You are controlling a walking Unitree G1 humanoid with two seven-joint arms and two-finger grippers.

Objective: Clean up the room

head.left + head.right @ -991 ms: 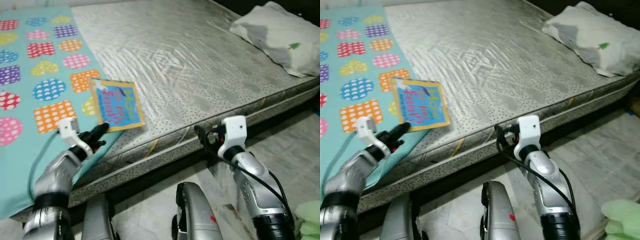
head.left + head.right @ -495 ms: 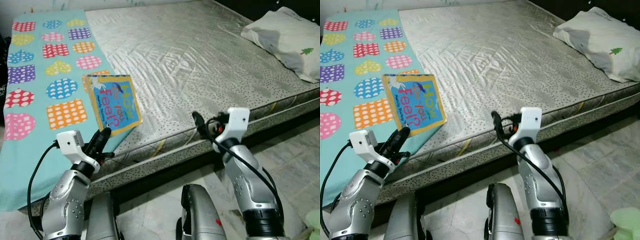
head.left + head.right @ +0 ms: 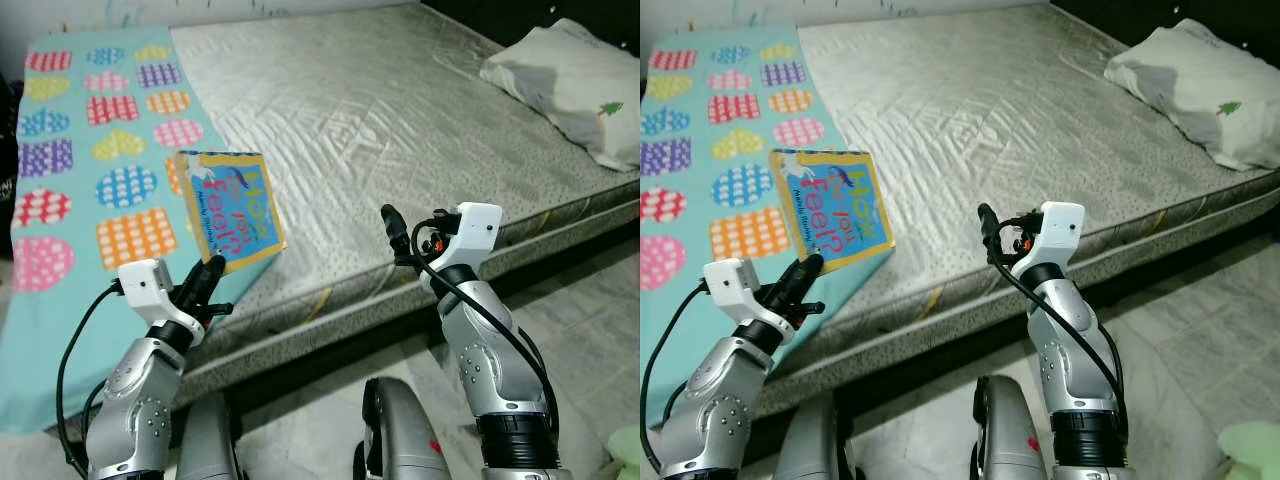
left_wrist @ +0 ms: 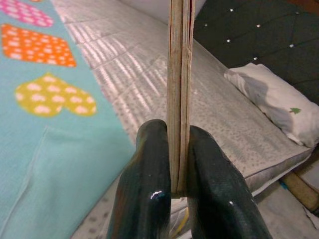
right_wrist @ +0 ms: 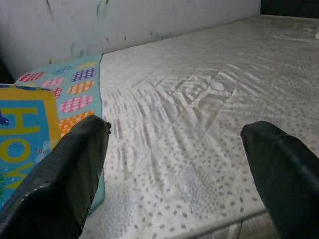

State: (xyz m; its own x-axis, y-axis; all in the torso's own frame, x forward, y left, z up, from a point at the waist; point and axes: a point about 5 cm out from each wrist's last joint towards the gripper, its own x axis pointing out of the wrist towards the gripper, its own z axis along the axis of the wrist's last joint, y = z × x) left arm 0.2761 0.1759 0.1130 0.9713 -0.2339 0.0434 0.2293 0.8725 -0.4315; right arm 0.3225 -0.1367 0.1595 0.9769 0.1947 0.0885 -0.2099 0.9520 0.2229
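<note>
A blue picture book with a yellow border (image 3: 230, 208) is held up over the near edge of the bed, its cover facing me. My left gripper (image 3: 208, 272) is shut on the book's lower edge; in the left wrist view both fingers (image 4: 149, 189) pinch the book (image 4: 179, 74) seen edge-on. My right gripper (image 3: 392, 222) is open and empty, raised in front of the mattress edge to the right of the book. Its spread fingers (image 5: 60, 174) frame the mattress in the right wrist view.
The grey quilted mattress (image 3: 380, 110) fills the scene, with a teal blanket with coloured hearts (image 3: 80, 170) on its left part and a white pillow (image 3: 570, 85) at the far right. Grey tiled floor (image 3: 590, 300) lies right of me. Something pale green (image 3: 1250, 445) sits at the lower right.
The camera view has shifted. The book, held in my left gripper, stays lifted off the bed. My right gripper has risen a little and moved closer to the mattress edge.
</note>
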